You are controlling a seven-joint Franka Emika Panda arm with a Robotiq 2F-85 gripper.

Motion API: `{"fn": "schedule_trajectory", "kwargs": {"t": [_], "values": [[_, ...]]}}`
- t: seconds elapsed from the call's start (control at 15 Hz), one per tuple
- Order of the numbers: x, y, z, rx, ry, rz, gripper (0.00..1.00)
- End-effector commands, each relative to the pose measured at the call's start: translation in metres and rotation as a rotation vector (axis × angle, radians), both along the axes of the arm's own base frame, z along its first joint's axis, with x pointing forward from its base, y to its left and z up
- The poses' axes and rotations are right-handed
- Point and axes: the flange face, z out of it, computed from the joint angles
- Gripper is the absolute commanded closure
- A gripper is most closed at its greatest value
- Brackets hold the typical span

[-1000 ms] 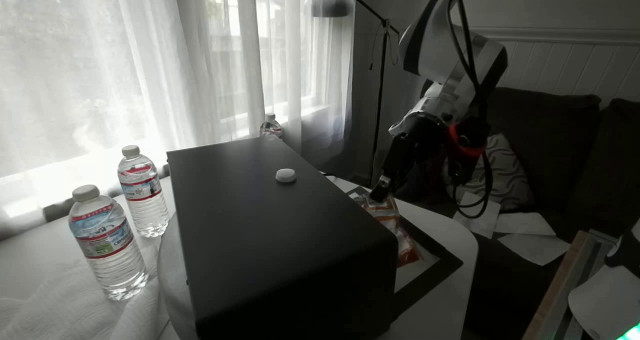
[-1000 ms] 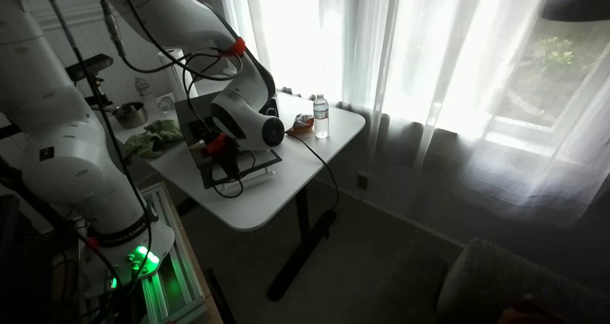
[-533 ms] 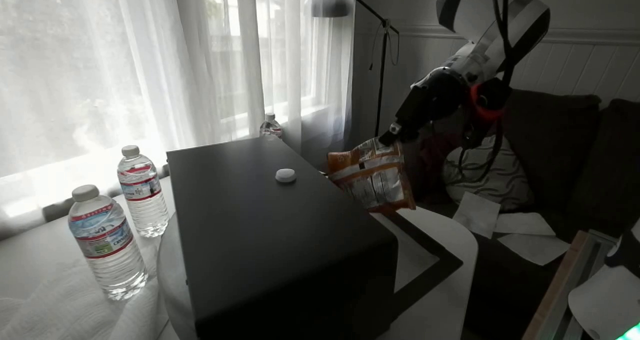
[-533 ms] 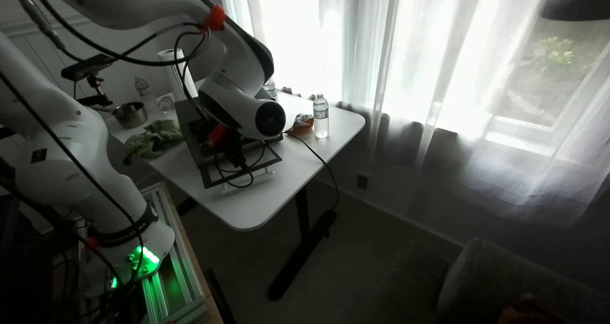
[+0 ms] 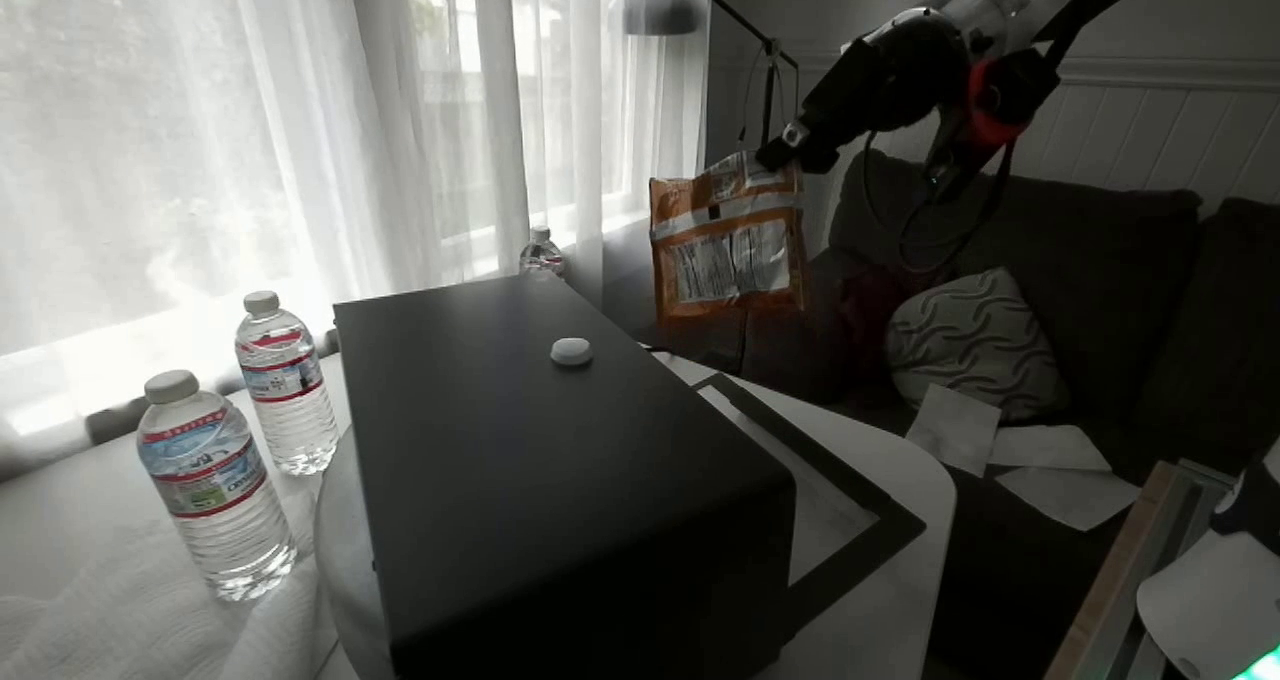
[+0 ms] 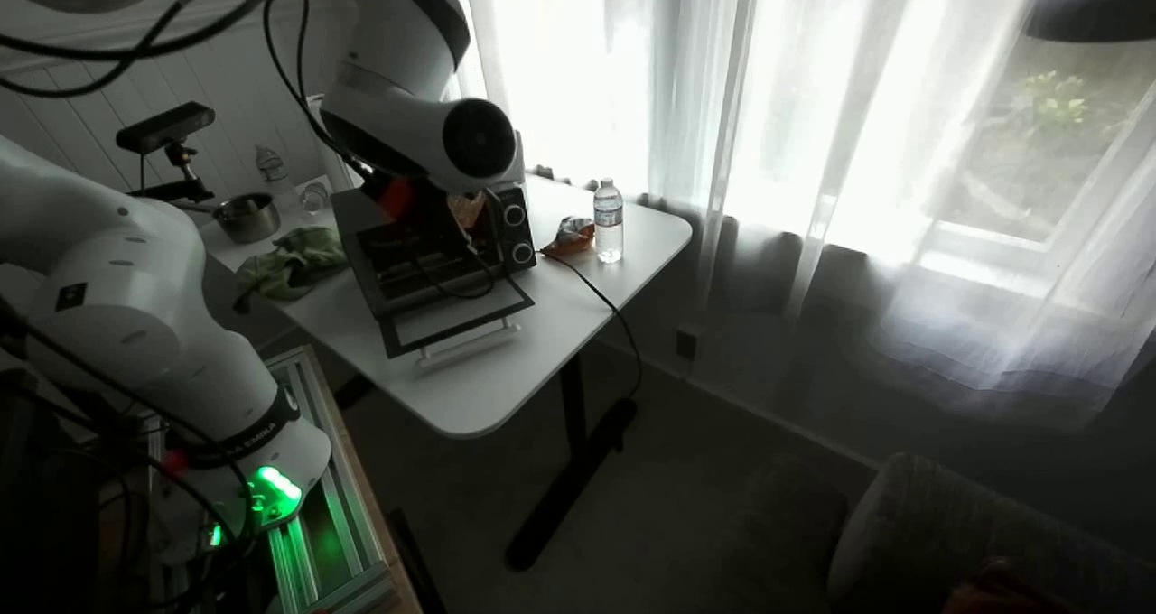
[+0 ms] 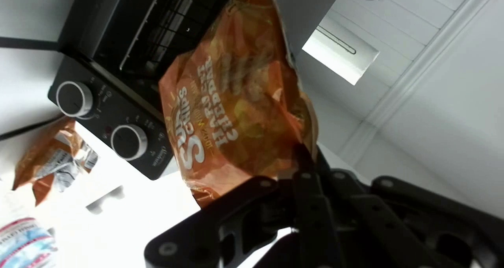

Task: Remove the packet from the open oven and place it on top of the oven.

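Note:
The packet [image 5: 728,250], an orange snack bag with pale printed patches, hangs in the air higher than the top of the black oven [image 5: 520,430], beyond its door side. My gripper [image 5: 778,155] is shut on the packet's upper edge. In the wrist view the gripper [image 7: 314,151] pinches one edge of the packet [image 7: 236,98], which covers part of the oven's opening. In an exterior view the arm hides most of the packet [image 6: 467,209]. The oven door [image 6: 461,330] is folded down open. A small white disc [image 5: 571,351] sits on the oven top.
Water bottles [image 5: 215,490] stand behind the oven, and one bottle [image 6: 610,221] stands on its knob side near another orange bag [image 6: 571,235]. A green cloth [image 6: 298,262] and a metal pot [image 6: 247,217] are on the far side. A lamp [image 5: 660,5] stands behind.
My gripper has risen and drawn back from the door, lifting the packet from low by the open door to above the oven top's level. The packet now hangs freely.

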Motion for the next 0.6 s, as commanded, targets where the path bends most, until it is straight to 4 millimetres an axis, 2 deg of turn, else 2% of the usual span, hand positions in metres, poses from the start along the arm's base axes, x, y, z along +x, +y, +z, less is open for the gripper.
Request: {"fn": "schedule_trajectory", "kwargs": {"t": [0.0,0.27,0.53], "values": [[-0.011,0.034,0.039,-0.034,-0.096,0.066,1.0],[-0.003,0.083,0.062,-0.059,-0.161,0.176,1.0],[0.016,0.121,0.074,-0.059,-0.196,0.237,1.0]]}}
